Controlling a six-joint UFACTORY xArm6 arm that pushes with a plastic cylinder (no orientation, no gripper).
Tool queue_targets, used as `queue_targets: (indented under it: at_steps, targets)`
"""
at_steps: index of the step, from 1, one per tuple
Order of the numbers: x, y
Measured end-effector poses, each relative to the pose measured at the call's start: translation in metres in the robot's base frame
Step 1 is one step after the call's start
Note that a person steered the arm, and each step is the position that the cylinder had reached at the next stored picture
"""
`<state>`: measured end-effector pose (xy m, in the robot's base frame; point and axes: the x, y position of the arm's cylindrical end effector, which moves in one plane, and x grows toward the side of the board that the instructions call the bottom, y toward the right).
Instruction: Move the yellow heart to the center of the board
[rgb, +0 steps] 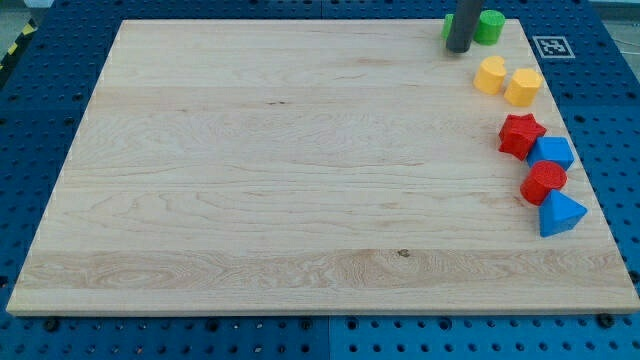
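Sitting near the bench's top right corner, the yellow heart lies just below-right of the tip; the end effector, a bare rod, grips nothing, with centre far down-left.

tip: my tip rests at the tabletop's top right, between two green blocks, just above the yellow heart
yellow pair: heart beside a yellow hexagon-like block
right edge, going down: red star, blue block, red cylinder-like block, blue triangle
corner: marker tag
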<state>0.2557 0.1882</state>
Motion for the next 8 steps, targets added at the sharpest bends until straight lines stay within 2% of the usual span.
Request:
queue_targets:
  at_steps: [1,2,3,6,8]
  targets:
    - [0.022,-0.039]
    - [0.073,-0.071]
    - [0.117,-0.073]
    - [0.131,-0.062]
    - [0.130,0.026]
